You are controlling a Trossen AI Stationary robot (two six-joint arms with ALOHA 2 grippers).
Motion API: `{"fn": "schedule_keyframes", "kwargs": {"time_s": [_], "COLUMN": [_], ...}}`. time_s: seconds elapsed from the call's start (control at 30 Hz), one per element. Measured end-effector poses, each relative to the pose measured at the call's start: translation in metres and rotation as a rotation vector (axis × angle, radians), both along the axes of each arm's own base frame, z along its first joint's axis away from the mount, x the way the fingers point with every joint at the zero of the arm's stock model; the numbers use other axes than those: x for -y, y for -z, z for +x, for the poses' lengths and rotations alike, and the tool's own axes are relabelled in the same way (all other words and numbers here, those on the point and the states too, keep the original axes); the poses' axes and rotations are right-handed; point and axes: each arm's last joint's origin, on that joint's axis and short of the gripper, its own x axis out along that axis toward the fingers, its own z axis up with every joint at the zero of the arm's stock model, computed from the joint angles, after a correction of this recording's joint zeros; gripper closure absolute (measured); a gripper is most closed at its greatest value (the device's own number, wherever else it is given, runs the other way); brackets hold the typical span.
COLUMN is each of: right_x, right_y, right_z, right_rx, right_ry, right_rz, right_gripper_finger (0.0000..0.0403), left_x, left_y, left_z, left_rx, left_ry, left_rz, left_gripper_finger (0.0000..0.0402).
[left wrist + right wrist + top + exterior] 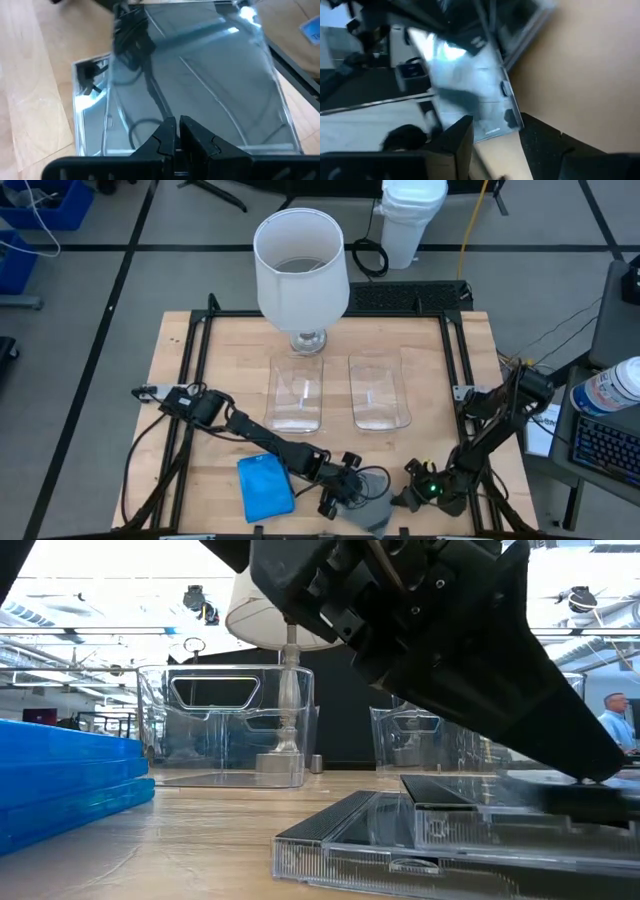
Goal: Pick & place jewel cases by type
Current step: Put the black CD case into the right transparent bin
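Observation:
Two smoky grey jewel cases lie at the table's near edge, close up in the low view (440, 835). They are shut, one lying askew on the other. A stack of bright blue jewel cases (265, 488) lies flat to their left and shows in the low view too (60, 785). My left gripper (345, 485) is over the upper grey case, shut on it. My right gripper (415, 483) is at the cases' right side, open, with a case corner (502, 122) between its fingers; I cannot tell whether they touch it. My left gripper (177, 137) pinches the left edge of the upper grey case, about midway along that edge. The fingers slant down from the table's left. Their own tips hide the exact place of contact. The lower case rests on the table.
Two clear plastic trays (297, 393) (380, 392) stand side by side at the table's middle. A white lamp (300, 265) stands behind them on a glass foot. The table's near edge is right beside the grey cases. Bare wood lies between the trays and the cases.

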Motion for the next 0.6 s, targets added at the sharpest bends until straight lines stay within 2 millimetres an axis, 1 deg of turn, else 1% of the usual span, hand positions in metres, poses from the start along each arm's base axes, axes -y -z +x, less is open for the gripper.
{"fn": "schedule_keyframes", "kwargs": {"time_s": [0.17, 0.37, 0.47, 0.6], "right_x": [-0.0072, -0.0067, -0.0066, -0.0065], "right_y": [0.0064, 0.0058, 0.0058, 0.0056], "right_z": [0.0041, 0.0046, 0.0047, 0.0048], "right_rx": [0.051, 0.078, 0.085, 0.095], "right_ry": [0.004, 0.004, 0.001, -0.018], "right_rz": [0.060, 0.030, 0.018, -0.005], "right_gripper_finger": [0.0261, 0.0265, 0.0278, 0.0309], "left_x": [-0.0005, -0.0005, -0.0005, -0.0005], "left_y": [-0.0001, -0.0001, -0.0002, -0.0001], "left_z": [0.0003, 0.0004, 0.0004, 0.0004], "left_rx": [0.003, 0.003, 0.003, 0.003], "left_ry": [0.002, -0.001, -0.001, -0.001], "left_rz": [0.002, 0.003, 0.002, 0.002], "left_gripper_finger": [0.0366, 0.0366, 0.0366, 0.0367]}}
